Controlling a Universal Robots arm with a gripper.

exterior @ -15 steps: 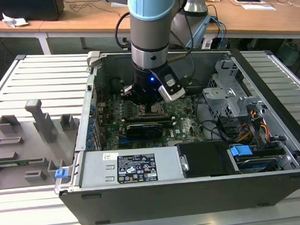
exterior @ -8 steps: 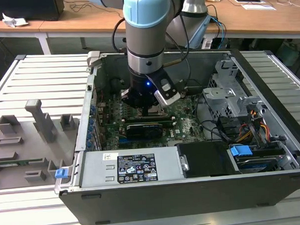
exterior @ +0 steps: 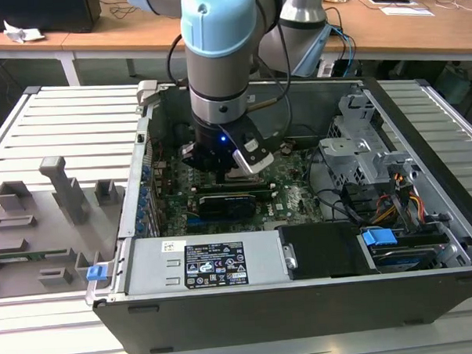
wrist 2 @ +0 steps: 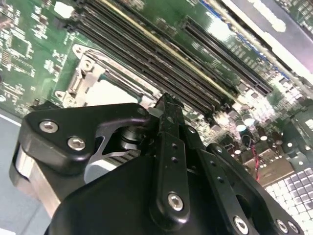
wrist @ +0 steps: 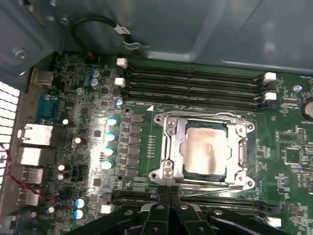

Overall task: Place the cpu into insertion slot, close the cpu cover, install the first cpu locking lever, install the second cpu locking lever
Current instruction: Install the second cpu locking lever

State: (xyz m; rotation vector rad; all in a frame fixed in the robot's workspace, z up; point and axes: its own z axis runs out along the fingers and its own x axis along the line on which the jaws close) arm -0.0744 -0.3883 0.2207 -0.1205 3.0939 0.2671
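Cpu (wrist: 205, 149) flat in socket, cover (wrist: 171, 147) down (framing it), gripper (wrist: 168, 193) fingertips together, empty.

This is looking like a robotics lab or electronics workshop. An open computer case (exterior: 302, 245) is lying on a slatted metal table (exterior: 69, 129), with an industrial robot arm (exterior: 223, 52) reaching down into it over the bare motherboard (wrist: 88, 147). Beside the case, on the exterior view's left, grey fixture blocks (exterior: 41, 209) are sitting on the same table. Behind the case, wooden desks (exterior: 417, 28) are carrying papers (exterior: 405, 10) and trailing cables (exterior: 336, 39).
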